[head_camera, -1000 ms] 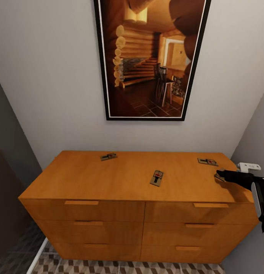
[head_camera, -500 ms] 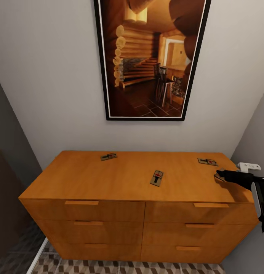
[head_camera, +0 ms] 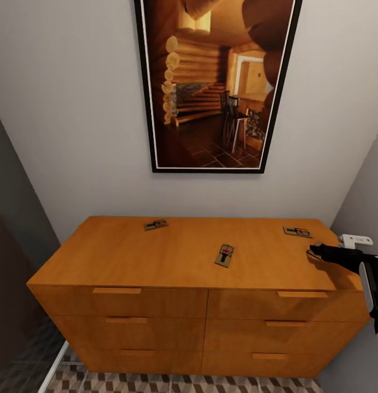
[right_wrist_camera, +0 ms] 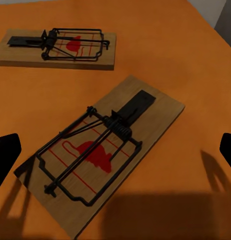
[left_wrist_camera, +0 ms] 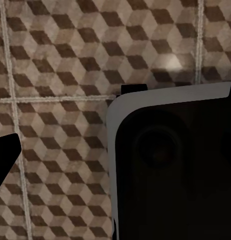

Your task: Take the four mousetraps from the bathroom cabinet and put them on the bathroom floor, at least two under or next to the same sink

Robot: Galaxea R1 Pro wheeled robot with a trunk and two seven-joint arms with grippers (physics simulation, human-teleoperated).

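Wooden mousetrap [right_wrist_camera: 103, 155] between right pincer [right_wrist_camera: 115, 150] tips

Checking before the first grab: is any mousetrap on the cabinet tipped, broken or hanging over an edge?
Nothing stands out. The mousetraps lie flat on the cabinet, scattered at different angles. A fourth lies flat and intact between the open fingers of the right gripper.

Mousetraps [head_camera: 225, 255] atop orange-brown cabinet [head_camera: 156, 262]
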